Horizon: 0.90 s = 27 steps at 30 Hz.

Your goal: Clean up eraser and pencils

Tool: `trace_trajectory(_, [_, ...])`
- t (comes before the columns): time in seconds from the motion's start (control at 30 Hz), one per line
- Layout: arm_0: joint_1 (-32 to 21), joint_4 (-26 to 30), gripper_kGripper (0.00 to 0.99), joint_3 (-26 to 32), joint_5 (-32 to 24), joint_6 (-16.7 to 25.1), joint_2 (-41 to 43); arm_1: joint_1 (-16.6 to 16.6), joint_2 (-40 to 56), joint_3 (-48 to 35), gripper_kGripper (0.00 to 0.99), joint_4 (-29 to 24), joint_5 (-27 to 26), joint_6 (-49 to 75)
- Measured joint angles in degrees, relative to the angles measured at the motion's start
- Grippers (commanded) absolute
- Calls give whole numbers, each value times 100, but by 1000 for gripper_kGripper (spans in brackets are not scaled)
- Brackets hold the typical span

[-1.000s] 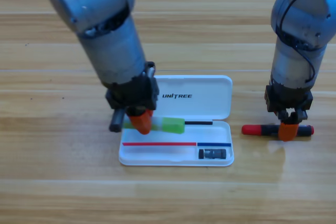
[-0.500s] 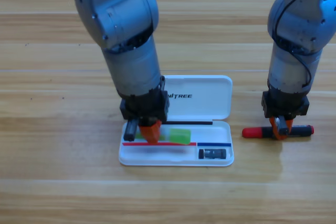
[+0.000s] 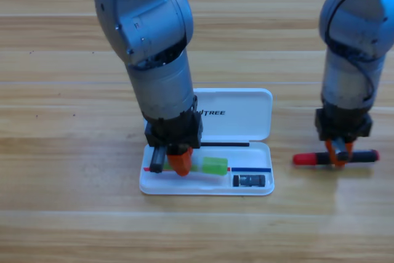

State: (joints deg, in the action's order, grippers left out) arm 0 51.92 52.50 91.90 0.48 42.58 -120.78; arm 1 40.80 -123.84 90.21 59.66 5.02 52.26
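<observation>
Green pencil [image 3: 214,165] going into the white case [image 3: 246,115], centre frame.
Left gripper [image 3: 178,163] clamps it; right gripper [image 3: 339,154] pinches red-black pencil [image 3: 308,159], right side; eraser [image 3: 249,181] already in.

We see two glossy grey rounded arms, thin black cables on each, ending in black tools with orange jaws

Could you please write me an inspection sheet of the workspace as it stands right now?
Surface: wooden table.
Job's things: eraser in the open white case; green pencil just above the case's tray; black pencil with red cap just off the table, right of the case.
Clutter: nothing seen.
Grippers: left hand at the green pencil; right hand holding the black pencil.
Cables: black cable along the right arm.
Surroundings: nothing seen.
</observation>
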Motion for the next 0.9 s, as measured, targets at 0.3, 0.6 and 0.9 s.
trace_trajectory(0.3, [3, 0, 0, 0, 0, -52, -8, 233, 970, 613, 0, 782, -137, -343])
trace_trajectory(0.6, [5, 3, 0, 0, 0, -52, -8, 519, 942, 802, 0, 796, -172, -411])
trace_trajectory(0.9, [5, 3, 859, -1, 0, -51, -8, 543, 706, 1003, 0, 797, -172, -450])
